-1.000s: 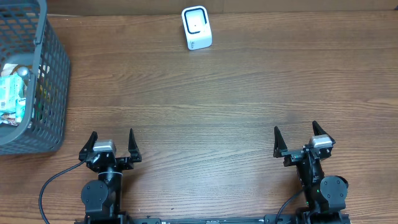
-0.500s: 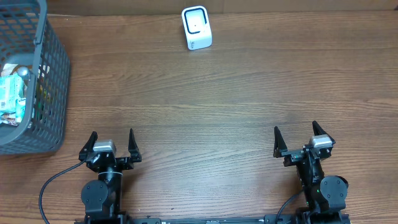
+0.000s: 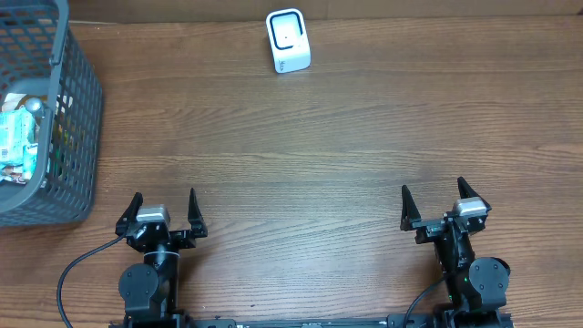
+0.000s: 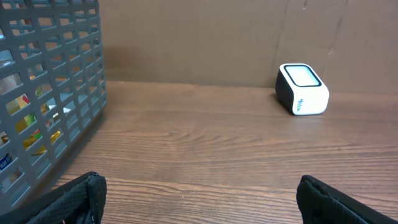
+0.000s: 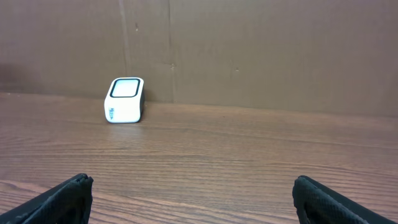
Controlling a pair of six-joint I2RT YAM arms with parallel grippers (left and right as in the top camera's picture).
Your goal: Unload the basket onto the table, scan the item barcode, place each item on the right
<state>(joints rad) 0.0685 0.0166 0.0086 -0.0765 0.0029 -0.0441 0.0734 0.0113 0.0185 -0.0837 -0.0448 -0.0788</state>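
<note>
Wood table [image 3: 319, 137]: brown boards with a fine long grain that runs across the frame; the surface is flat and matt.
Scanner [image 3: 288, 41]: small white plastic block with rounded corners and a dark-rimmed window on its face. It stands on the table at the upper middle of the overhead frame, well apart from both arms.
Basket [image 3: 82, 109]: grey plastic with walls made as a grid of square holes and a thick rim. It stands at the left edge of the overhead frame and is partly cut off by it.
Items [image 3: 18, 146]: packets lie inside the basket, with white and pale green print; some yellow shows through the grid. Which one carries the barcode I cannot tell.
Left gripper [image 3: 164, 196]: black, with two pointed fingers spread wide; released, nothing between them. It is at the lower left of the overhead frame, near the basket but not touching it.
Right gripper [image 3: 434, 187]: same black shape, fingers spread wide, released and empty; lower right of the overhead frame.
Cable [image 3: 73, 264]: thin and black, curved in an arc beside the left arm's base.
Back wall [image 5: 249, 50]: brown sheets like cardboard, with vertical seams, behind the scanner in both wrist views.
</note>
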